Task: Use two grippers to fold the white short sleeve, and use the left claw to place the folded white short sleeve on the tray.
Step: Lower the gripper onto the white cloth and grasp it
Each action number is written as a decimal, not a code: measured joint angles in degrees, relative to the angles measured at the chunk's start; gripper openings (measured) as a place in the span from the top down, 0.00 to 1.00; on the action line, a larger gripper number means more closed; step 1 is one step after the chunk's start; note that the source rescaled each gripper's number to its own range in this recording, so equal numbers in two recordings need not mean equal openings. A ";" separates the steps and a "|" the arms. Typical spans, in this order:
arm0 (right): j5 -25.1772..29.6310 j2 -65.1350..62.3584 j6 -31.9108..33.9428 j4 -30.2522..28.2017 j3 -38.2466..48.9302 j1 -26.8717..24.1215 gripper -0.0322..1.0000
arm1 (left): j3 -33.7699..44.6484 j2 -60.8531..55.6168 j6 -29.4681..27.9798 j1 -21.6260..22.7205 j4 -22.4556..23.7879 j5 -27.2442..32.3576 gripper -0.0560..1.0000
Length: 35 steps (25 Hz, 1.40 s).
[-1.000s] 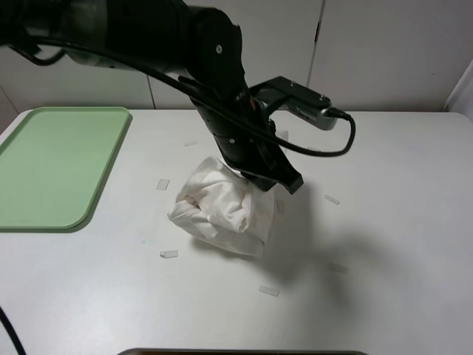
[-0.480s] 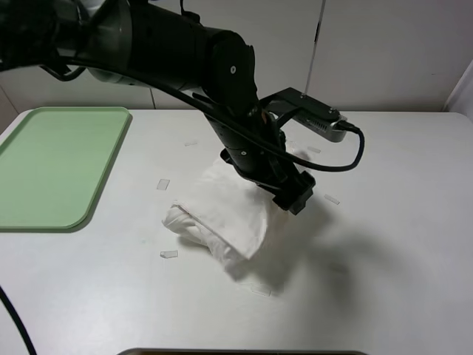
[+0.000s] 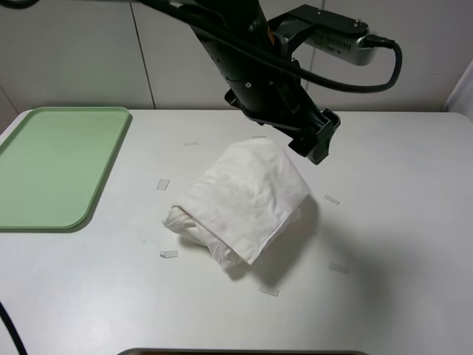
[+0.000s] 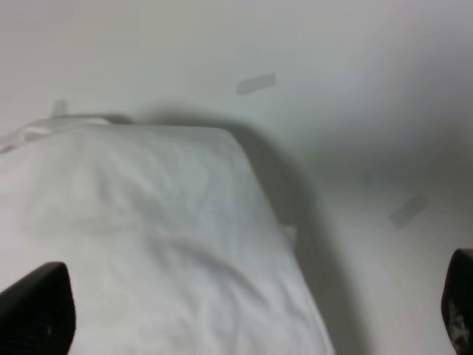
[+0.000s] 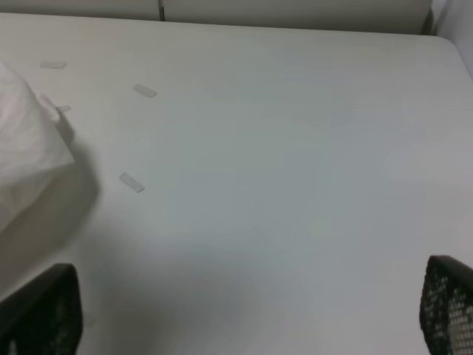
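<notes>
White short sleeve (image 3: 244,200) lay mid-table, folded into a loose bundle, well apart from the tray (image 3: 55,166). Left gripper (image 3: 314,140) hovered above its far edge, jaws wide, empty; right gripper likewise wide over bare table.

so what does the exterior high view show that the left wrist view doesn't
Only the exterior high view shows the light green tray at the table's left edge, part of the black left arm raised above the folded white short sleeve, and the back wall. Only the left wrist view shows the left gripper from behind, its jaws spread wide with nothing between them. Both show the white short sleeve lying on the white table with small pale tape scraps near it.
</notes>
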 joint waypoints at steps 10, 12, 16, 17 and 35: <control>0.00 0.00 0.00 0.00 0.05 0.00 0.00 | -0.05 -0.59 -9.47 7.18 7.79 12.61 0.00; 0.00 0.00 0.00 0.00 0.05 0.00 0.00 | -0.05 -0.59 -9.57 9.38 8.05 12.65 0.00; 0.00 0.00 0.00 0.00 0.05 0.00 0.00 | -0.11 0.18 -9.69 12.46 8.18 12.52 0.00; 0.00 0.00 0.00 0.00 0.05 0.00 0.00 | -0.23 0.95 -9.69 12.92 8.18 12.47 0.00; 0.00 0.00 0.00 0.00 0.05 0.00 0.00 | -0.30 16.94 -9.74 13.37 7.12 12.18 0.01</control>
